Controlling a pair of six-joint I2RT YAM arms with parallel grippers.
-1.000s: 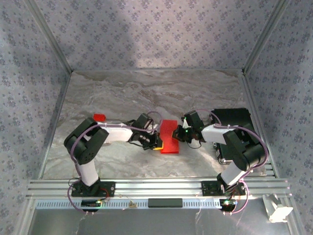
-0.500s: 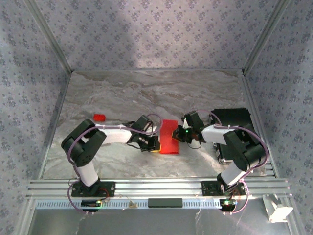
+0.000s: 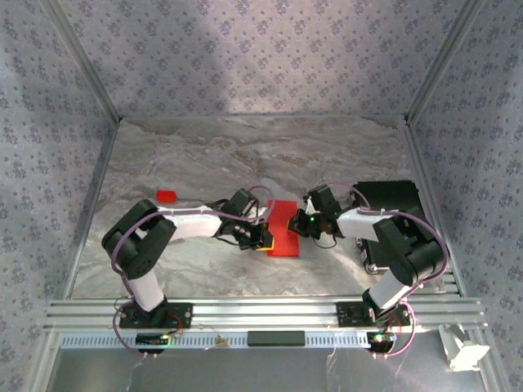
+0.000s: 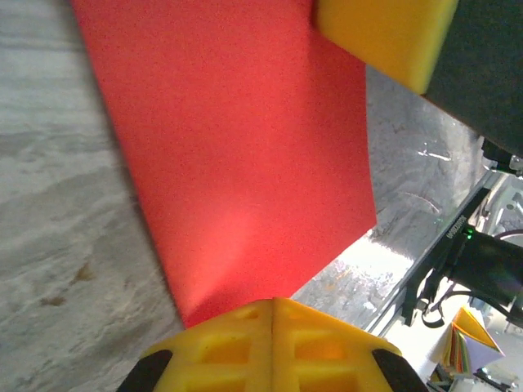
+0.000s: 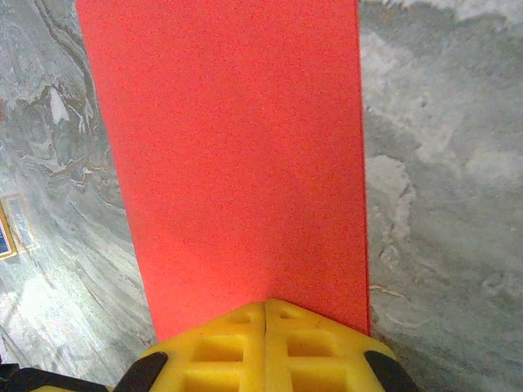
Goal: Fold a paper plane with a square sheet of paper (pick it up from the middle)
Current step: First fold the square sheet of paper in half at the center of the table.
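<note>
Sheet of paper [image 3: 283, 229], folded narrow on tabletop [image 3: 204, 155]: looks thin, limp, likely slippery; take it mid-edge. Left pincer [image 4: 274, 307] and right pincer [image 5: 265, 309] both clenched at its edges.

Right wrist view: near edge of the square sheet of paper [image 5: 237, 155] vanishes under the right gripper [image 5: 266, 304], tips pressed together, far end cut off up top. Same deal at the left gripper [image 4: 272, 300]. Can't tell if either pinches it. The small red piece [image 3: 167, 196] is too tiny to read.
</note>
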